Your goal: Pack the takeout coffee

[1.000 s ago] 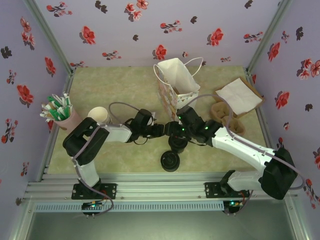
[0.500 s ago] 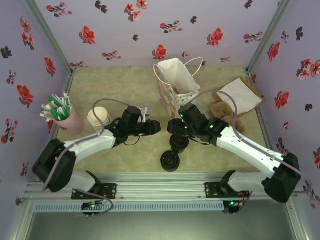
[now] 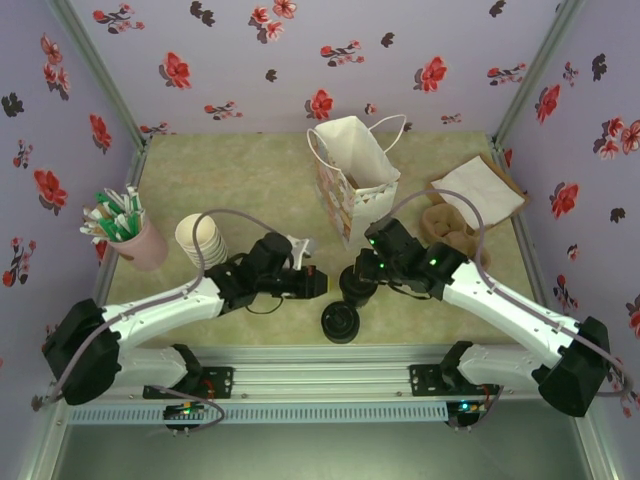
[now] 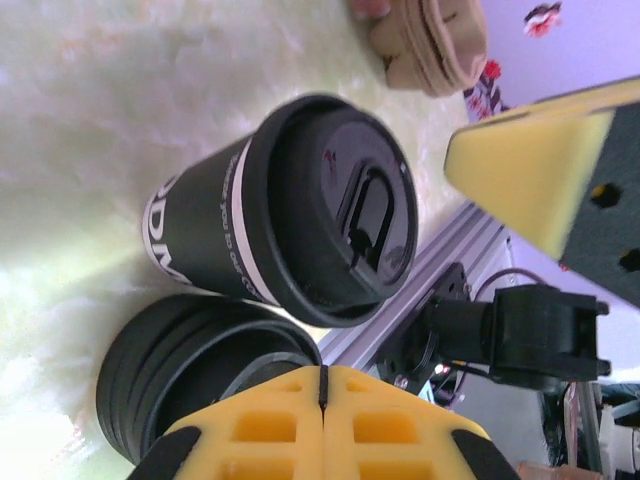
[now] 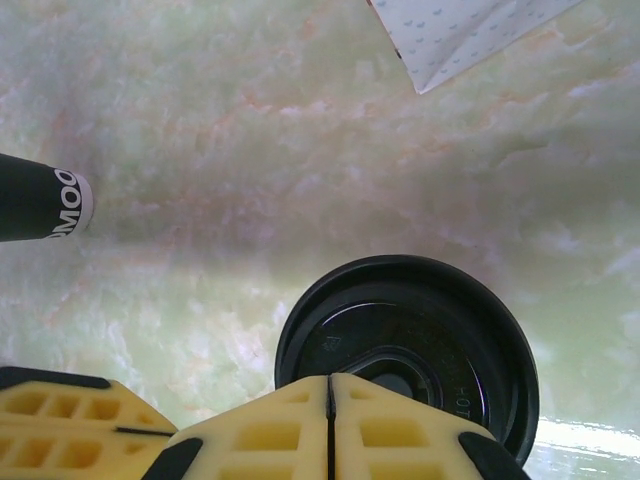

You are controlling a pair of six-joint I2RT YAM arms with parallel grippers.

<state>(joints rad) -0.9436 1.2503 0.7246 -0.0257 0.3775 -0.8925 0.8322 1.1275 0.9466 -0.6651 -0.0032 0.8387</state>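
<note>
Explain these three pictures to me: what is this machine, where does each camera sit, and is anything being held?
Two robot arms are bolted at the near edge of a table. The wide picture looks down from above and behind them; the other two come from a camera on each wrist, so the yellow fingers at the bottom edge are that arm's own. The left pincer and the right pincer are both shut and hold nothing. Close by stands the takeout coffee, a dark cup with a black lid, beside a stack of loose black lids. Further back are a paper bag, stacked cream cups, a pink cup of sticks and cardboard cup carriers.
</note>
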